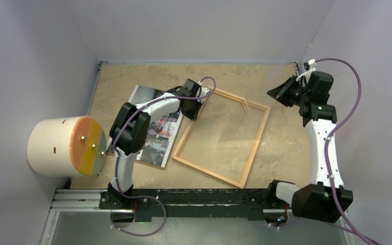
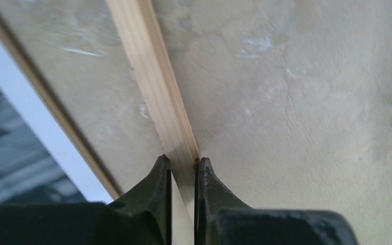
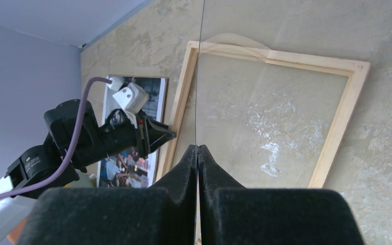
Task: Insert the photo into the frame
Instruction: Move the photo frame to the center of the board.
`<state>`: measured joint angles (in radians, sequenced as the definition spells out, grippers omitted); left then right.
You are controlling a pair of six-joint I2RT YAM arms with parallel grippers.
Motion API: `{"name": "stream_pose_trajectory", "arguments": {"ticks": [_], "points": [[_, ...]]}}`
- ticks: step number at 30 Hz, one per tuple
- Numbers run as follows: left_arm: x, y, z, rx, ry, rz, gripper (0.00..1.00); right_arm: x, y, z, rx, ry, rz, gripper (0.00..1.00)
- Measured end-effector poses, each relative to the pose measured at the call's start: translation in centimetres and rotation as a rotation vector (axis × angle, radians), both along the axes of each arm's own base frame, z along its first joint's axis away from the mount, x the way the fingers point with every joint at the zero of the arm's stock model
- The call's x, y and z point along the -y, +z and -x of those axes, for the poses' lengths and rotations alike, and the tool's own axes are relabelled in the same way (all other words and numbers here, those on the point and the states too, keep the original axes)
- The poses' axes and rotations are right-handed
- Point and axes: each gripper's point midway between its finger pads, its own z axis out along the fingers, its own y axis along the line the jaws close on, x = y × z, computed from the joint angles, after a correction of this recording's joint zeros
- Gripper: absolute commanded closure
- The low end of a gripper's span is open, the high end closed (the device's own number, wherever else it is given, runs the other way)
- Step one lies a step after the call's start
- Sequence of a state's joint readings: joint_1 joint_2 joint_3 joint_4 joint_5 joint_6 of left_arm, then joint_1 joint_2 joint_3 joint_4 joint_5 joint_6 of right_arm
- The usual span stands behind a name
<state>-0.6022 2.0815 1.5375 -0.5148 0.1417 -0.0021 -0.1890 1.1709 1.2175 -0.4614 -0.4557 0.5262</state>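
Left gripper (image 2: 182,168) clamps the light-wood rectangular frame (image 2: 155,81) beside the glossy colour photo (image 1: 155,135). At upper right, right gripper (image 3: 198,150) pinches a thin clear sheet (image 3: 199,76).

On my feed the thin rectangular light-wood frame (image 2: 155,87) shows bare, pale wood with fine straight grain. The mottled beige tabletop (image 2: 311,102) looks matt and stone-like. The thin clear pane (image 3: 199,76), seen edge-on, may be glass or plastic.

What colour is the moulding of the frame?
The frame is pale natural wood; clearest in left wrist view.
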Motion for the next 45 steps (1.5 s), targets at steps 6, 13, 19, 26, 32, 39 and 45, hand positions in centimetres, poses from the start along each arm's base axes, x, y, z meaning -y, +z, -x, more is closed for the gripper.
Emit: {"name": "stream_pose_trajectory", "arguments": {"ticks": [6,13,19,26,32,39,45], "points": [[-0.4,2.9,-2.8,0.096,0.070,-0.003,1.00,-0.2,1.1,-0.1,0.037,-0.005,-0.019,1.00],[-1.5,5.8,-2.7,0.150,0.112,-0.030,1.00,-0.4,1.8,-0.4,0.061,-0.004,-0.038,1.00],[-5.5,6.5,-2.4,0.173,0.228,-0.082,1.00,-1.3,2.5,-1.0,0.096,0.033,-0.105,1.00],[-14.3,4.3,-4.1,0.124,0.482,-0.120,1.00,-2.2,1.8,-2.4,0.094,0.074,-0.192,1.00],[-16.3,2.0,-3.0,0.063,0.565,-0.122,0.92,-3.7,1.4,-3.4,0.078,0.113,-0.248,1.00],[-15.2,1.4,-2.2,0.046,0.495,-0.108,0.25,-8.8,1.8,-4.0,0.054,0.237,-0.272,1.00],[-16.1,5.1,-2.7,0.121,0.461,-0.093,0.10,-12.6,3.4,-4.1,0.069,0.309,-0.281,1.00]]}}
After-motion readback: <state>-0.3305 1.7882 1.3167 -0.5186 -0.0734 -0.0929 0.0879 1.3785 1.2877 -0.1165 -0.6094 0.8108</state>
